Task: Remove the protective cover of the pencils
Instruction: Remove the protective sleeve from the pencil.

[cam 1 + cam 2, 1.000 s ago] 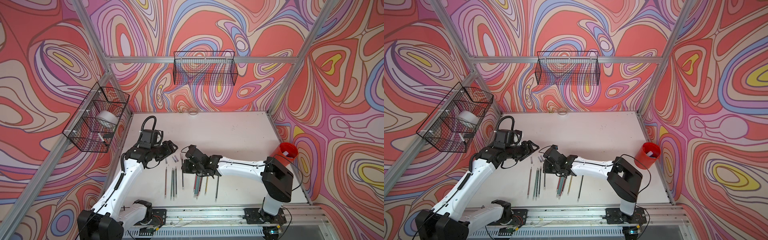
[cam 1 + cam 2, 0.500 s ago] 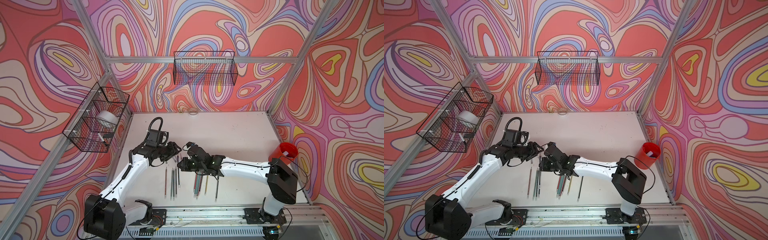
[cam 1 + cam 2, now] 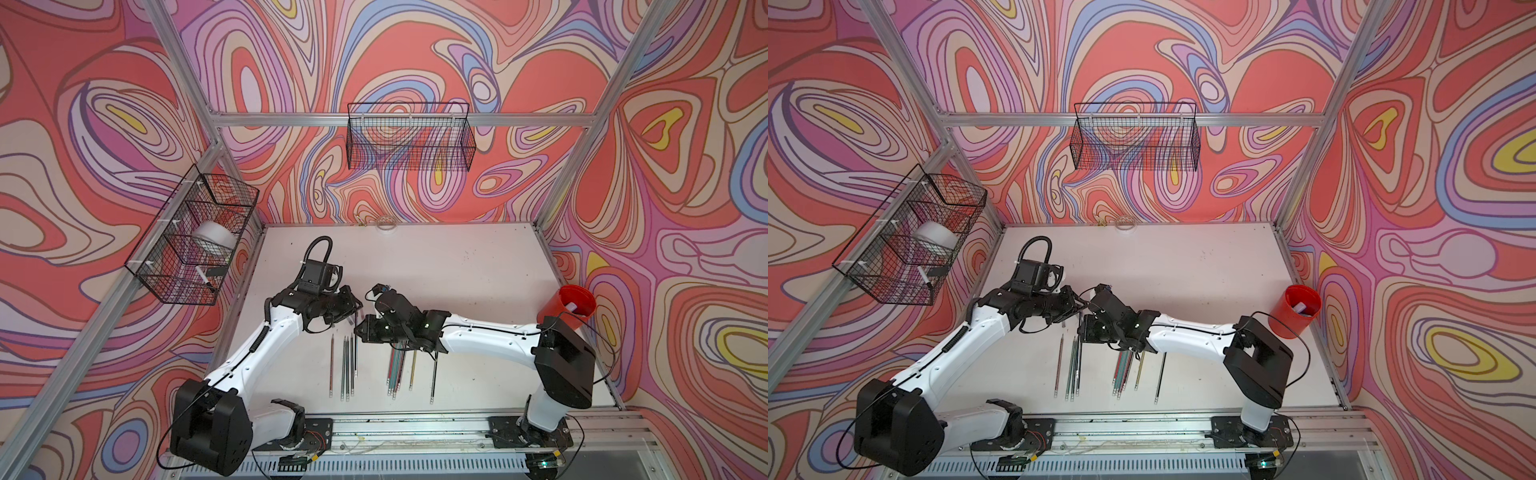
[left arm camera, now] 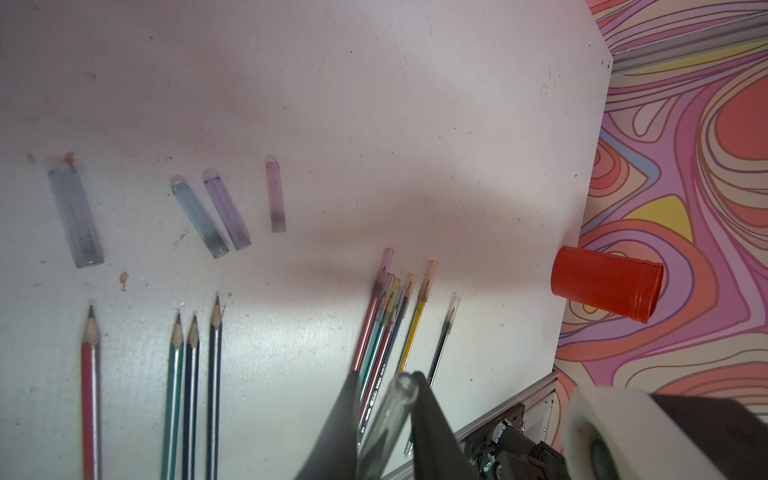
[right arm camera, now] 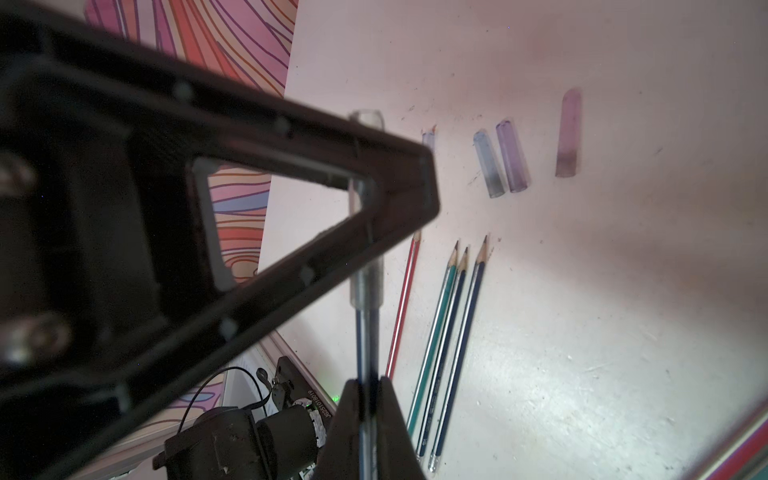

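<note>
Right wrist view: my right tool (image 5: 368, 399) pinches a blue pencil (image 5: 368, 340), my left tool (image 5: 390, 183) is closing on its clear cover (image 5: 365, 286). Four pencils (image 5: 449, 324) lie bare; the bunch (image 4: 382, 332) nearer the red cup (image 4: 604, 286) is capped.

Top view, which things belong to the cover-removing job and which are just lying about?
Job: held pencil, clear cover on it, left tool, right tool, capped pencils, bare pencils, loose covers.
Lying about: red cup, wall baskets, clear ring.
</note>
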Tool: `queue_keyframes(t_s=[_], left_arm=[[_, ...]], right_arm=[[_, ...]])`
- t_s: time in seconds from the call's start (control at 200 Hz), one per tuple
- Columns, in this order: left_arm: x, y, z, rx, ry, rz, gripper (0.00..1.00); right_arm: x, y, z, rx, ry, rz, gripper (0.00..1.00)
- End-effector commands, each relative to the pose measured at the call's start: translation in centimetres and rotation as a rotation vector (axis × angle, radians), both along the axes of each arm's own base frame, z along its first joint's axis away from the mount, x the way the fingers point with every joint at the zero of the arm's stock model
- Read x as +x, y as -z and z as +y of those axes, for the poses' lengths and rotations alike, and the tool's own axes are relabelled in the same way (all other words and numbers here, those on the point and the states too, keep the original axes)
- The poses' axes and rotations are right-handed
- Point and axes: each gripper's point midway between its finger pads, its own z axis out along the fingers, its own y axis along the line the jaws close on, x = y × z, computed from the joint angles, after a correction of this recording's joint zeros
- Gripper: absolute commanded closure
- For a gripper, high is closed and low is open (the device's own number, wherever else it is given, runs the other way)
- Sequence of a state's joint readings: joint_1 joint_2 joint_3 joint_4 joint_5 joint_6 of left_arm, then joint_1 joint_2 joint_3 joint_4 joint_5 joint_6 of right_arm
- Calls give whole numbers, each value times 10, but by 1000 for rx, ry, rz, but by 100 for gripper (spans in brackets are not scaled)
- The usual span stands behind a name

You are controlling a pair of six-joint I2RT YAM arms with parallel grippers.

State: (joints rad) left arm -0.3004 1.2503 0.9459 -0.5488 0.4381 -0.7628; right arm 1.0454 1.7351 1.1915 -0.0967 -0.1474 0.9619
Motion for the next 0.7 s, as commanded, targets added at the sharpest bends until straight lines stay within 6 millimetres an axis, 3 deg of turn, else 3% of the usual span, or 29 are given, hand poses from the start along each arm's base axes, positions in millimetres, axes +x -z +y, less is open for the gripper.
queue_keyframes(t_s=[0.0, 0.19, 0.456, 0.696], left_arm=[[-1, 4, -1, 3, -3, 10, 83], [0, 5, -1, 6, -1, 8, 93], [5, -2, -1, 13, 0, -9, 96], [12, -5, 1, 44, -3, -18, 100]], right_arm=[[0, -6, 0, 14, -9, -14, 95], [0, -4, 0, 10, -5, -10, 92], [0, 10, 1, -21, 2, 26, 83], [3, 8, 0, -46, 26, 42, 96]])
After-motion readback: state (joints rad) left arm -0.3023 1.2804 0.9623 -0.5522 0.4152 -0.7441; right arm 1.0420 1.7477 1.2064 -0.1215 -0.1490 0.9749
